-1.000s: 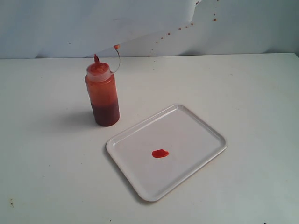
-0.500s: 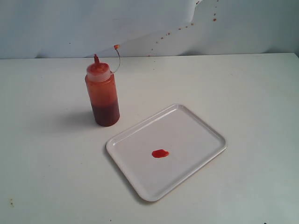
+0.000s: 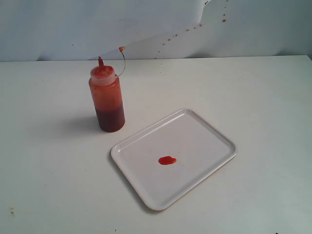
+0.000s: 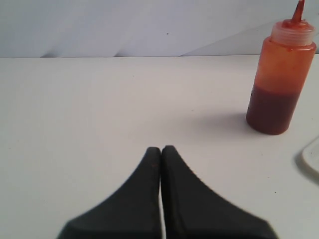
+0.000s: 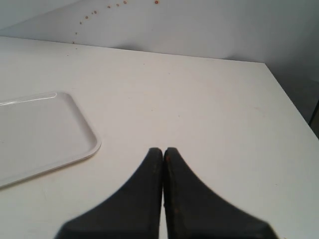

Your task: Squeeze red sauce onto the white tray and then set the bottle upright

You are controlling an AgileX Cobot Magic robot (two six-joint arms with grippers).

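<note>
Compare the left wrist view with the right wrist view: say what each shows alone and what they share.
Left wrist only: the bottle standing upright on the table, red sauce in its lower part, and the shut left gripper. Right wrist only: the shut right gripper and red specks on the wall. Both: the table and part of the white tray, a mere sliver in the left wrist view.

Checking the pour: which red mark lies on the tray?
The glossy red-orange oval blob on the flat white plastic tray; the tiny red specks dot the back wall.
</note>
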